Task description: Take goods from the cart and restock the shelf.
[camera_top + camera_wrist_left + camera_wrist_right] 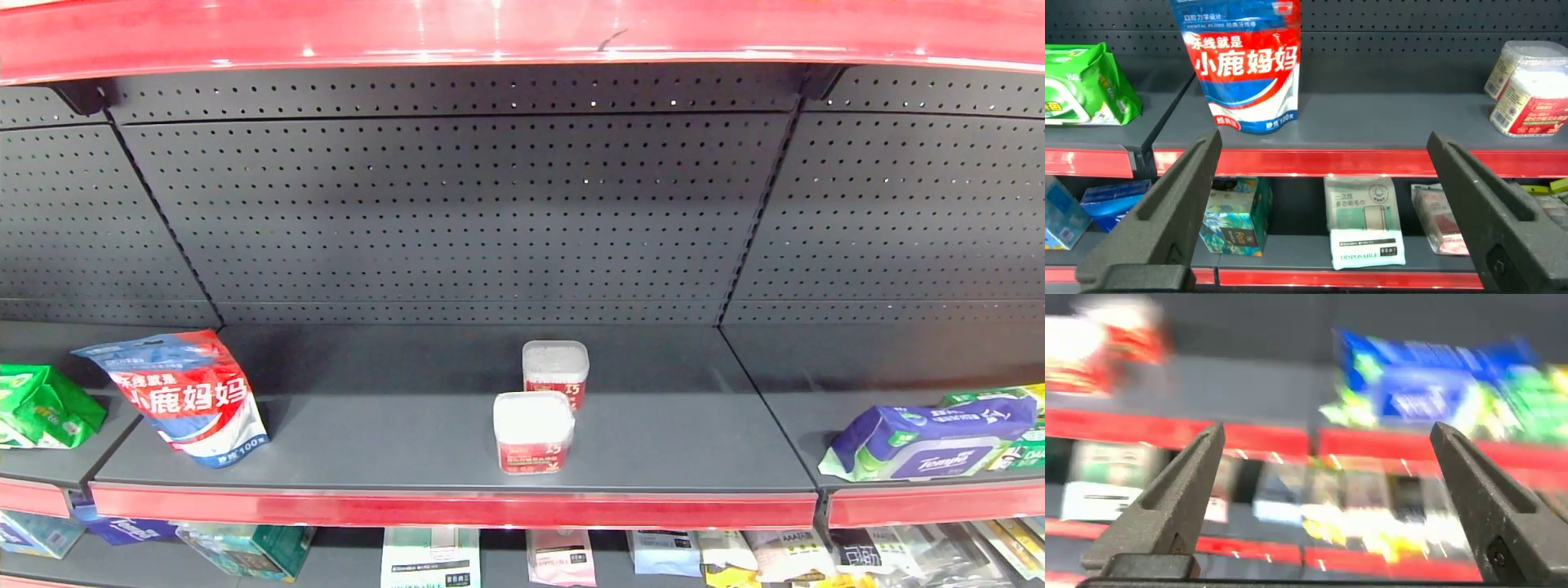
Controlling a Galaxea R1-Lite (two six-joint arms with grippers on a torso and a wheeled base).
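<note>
Across the head view runs the dark shelf [457,457]. On it a blue-red pouch [192,396] stands at nine o'clock of the front jar [532,431], the wipes pack [931,441] at three, and the rear jar [555,374] just behind at twelve. The lower-tier goods [1366,220], cut off there, show whole past the gaping left end effector [1323,137]. The right end effector [1327,426] gapes too, and everything beyond it is smeared.

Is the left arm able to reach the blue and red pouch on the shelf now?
Probably yes: the left claw is open, facing the pouch, and nothing stands between them.
</note>
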